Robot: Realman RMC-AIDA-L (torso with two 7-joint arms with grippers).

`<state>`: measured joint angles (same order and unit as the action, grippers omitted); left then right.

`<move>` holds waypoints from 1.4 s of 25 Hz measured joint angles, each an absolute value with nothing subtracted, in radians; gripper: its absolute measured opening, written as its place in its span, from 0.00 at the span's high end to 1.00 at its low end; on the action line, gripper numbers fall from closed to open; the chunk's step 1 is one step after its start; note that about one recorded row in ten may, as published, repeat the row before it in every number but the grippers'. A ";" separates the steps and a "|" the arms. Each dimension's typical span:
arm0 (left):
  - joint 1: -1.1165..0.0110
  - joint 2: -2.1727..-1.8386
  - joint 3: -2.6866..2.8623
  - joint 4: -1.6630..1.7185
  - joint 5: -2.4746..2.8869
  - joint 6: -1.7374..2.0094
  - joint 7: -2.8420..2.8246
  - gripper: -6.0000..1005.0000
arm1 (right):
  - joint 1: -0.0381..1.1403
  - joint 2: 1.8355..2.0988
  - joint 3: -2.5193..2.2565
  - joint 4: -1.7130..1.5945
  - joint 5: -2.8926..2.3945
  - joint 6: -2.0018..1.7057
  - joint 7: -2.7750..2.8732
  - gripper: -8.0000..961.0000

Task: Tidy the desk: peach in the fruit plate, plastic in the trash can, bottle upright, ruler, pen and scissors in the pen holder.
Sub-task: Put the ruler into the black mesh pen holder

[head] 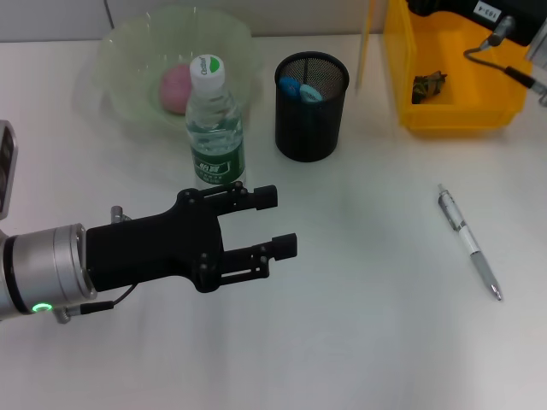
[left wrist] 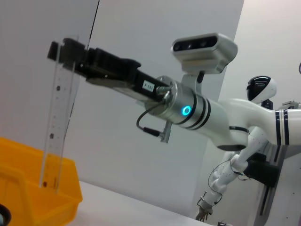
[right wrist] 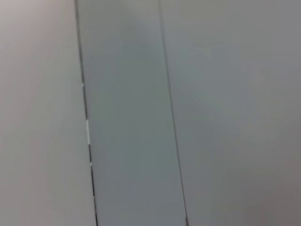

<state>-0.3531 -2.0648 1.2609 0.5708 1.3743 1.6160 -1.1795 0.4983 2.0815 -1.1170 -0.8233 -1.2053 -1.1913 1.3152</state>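
The peach (head: 176, 87) lies in the green fruit plate (head: 115, 51). In front of the plate, the bottle (head: 214, 128) stands upright. My left gripper (head: 279, 222) hovers open and empty just in front of the bottle. The scissors' blue handles (head: 301, 90) stick out of the black mesh pen holder (head: 311, 128). Crumpled plastic (head: 429, 85) sits in the yellow trash can (head: 461, 115). The pen (head: 468, 242) lies on the table at the right. In the left wrist view my right gripper (left wrist: 63, 51) is shut on the clear ruler (left wrist: 56, 127), which hangs upright between holder and can.
The ruler shows edge-on in the head view as a thin line (head: 365, 43) right of the pen holder. My right arm (head: 504, 26) reaches in over the yellow can. The right wrist view shows only grey wall panels.
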 joint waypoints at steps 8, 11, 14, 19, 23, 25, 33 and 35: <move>-0.357 -2.065 1.261 0.571 1.374 1.611 -1.168 0.30 | 0.560 2.085 -1.120 -0.620 -1.083 -1.197 1.197 0.59; -0.357 -2.065 1.261 0.571 1.374 1.610 -1.156 0.30 | 0.579 2.087 -1.129 -0.560 -1.015 -1.204 1.102 0.59; -0.357 -2.065 1.261 0.571 1.374 1.609 -1.154 0.30 | 0.611 2.088 -1.130 -0.502 -0.975 -1.215 1.030 0.59; -0.356 -2.065 1.261 0.571 1.374 1.609 -1.146 0.30 | 0.665 2.088 -1.131 -0.407 -0.957 -1.219 0.937 0.59; -0.354 -2.065 1.261 0.571 1.375 1.608 -1.129 0.30 | 0.684 2.089 -1.126 -0.372 -0.949 -1.214 0.900 0.59; -0.353 -2.065 1.261 0.571 1.374 1.607 -1.128 0.30 | 0.688 2.089 -1.122 -0.365 -0.948 -1.209 0.884 0.59; -0.357 -2.065 1.261 0.560 1.374 1.602 -1.092 0.30 | 0.709 2.089 -1.127 -0.319 -0.909 -1.202 0.807 0.59; -0.357 -2.065 1.261 0.560 1.374 1.602 -1.091 0.30 | 0.718 2.090 -1.129 -0.306 -0.909 -1.194 0.797 0.59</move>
